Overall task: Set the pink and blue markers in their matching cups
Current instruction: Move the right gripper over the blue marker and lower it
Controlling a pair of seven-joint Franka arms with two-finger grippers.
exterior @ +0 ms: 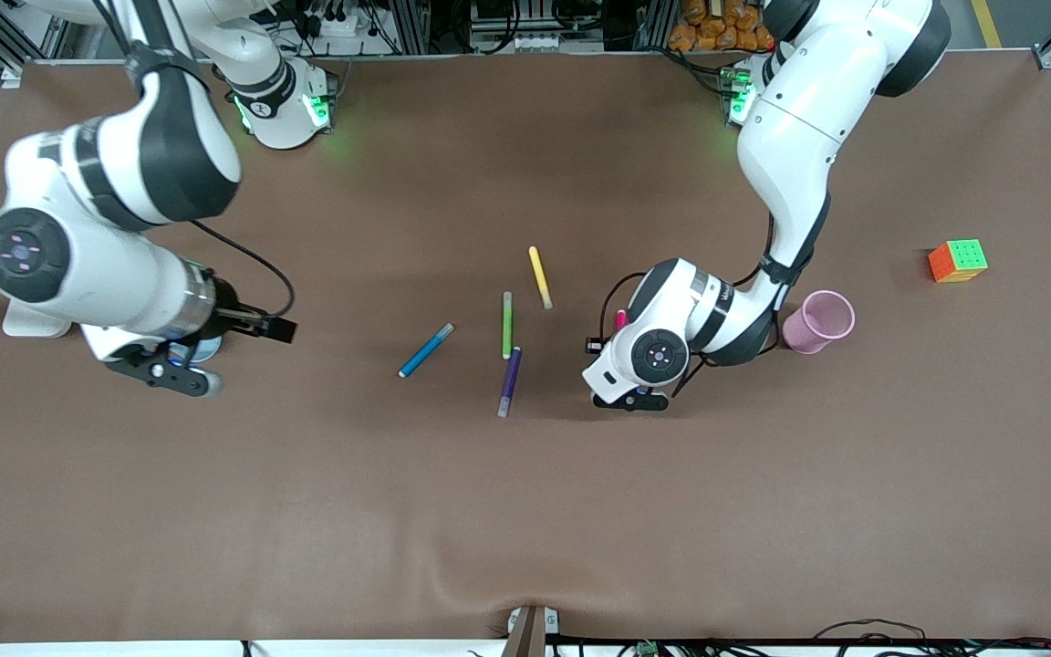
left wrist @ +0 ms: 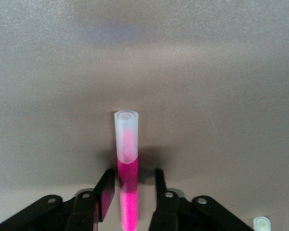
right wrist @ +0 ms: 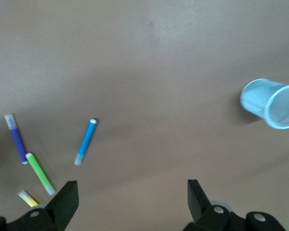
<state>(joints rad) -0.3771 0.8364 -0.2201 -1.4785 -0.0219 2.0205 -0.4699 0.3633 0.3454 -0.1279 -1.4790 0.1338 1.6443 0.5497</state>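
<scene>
The pink marker [left wrist: 126, 163] lies on the table between the fingers of my left gripper [left wrist: 132, 175], which is open around it with a gap on one side. In the front view only the marker's end [exterior: 620, 319] shows past my left gripper [exterior: 632, 399]. The pink cup [exterior: 819, 321] stands beside that arm, toward the left arm's end. The blue marker [exterior: 425, 350] lies in the middle of the table and also shows in the right wrist view [right wrist: 85, 141]. My right gripper [exterior: 165, 372] is open and empty [right wrist: 132, 192] over the blue cup [right wrist: 272, 102], which is mostly hidden [exterior: 206, 347].
Green [exterior: 506, 325], purple [exterior: 510, 380] and yellow [exterior: 539, 276] markers lie between the blue marker and my left gripper. A colour cube [exterior: 957, 260] sits toward the left arm's end of the brown table [exterior: 525, 511].
</scene>
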